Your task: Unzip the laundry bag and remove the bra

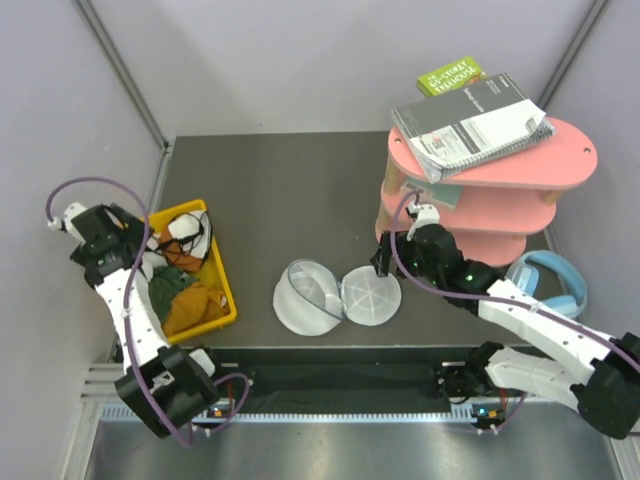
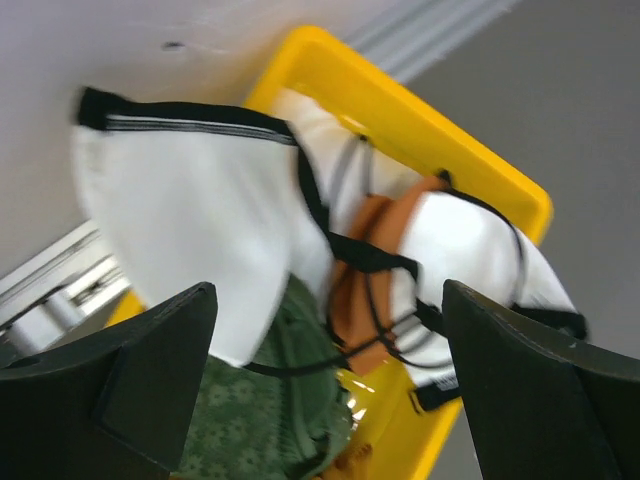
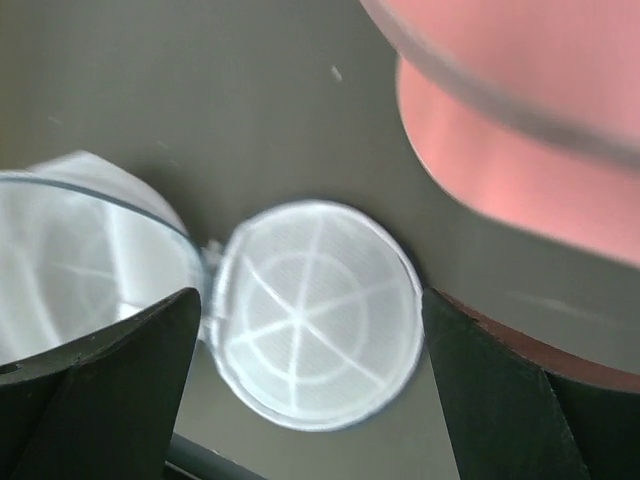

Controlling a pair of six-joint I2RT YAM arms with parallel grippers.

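1. The bag (image 1: 335, 297) sits mid-desk (image 1: 280, 190), unzipped and splayed in two joined halves; dome on the left, flat lid (image 1: 371, 297) on the right; nothing shows inside either half.
2. And the bra (image 2: 200, 230), white with black edging, is well apart from the bag, over in the yellow bin (image 1: 228, 305) at the desk's left side; it drapes across a green cloth (image 2: 250, 420) and an orange cloth (image 2: 360, 260); the wrist view blurs it, so I can't tell whether it lies at rest.
3. Left fingers (image 2: 150, 370) are spread wide, gripping nothing; they hover over the bin with the bra below and between them; neither finger appears to touch it.
4. Right fingers (image 3: 110, 380) are spread wide too, and empty; the lid lies beneath and between them, untouched; the pink shelf (image 1: 490, 170) stands just beside.
5. Step in hand, as I read it: the very end; zip undone, bra out of the bag and in the bin.
6. The next move calls for the left arm to lift straight up and clear; those thin black straps (image 2: 370, 300) run right between the fingers, so a snag could drag the bra back out; the right arm needs only to back away from the lid.
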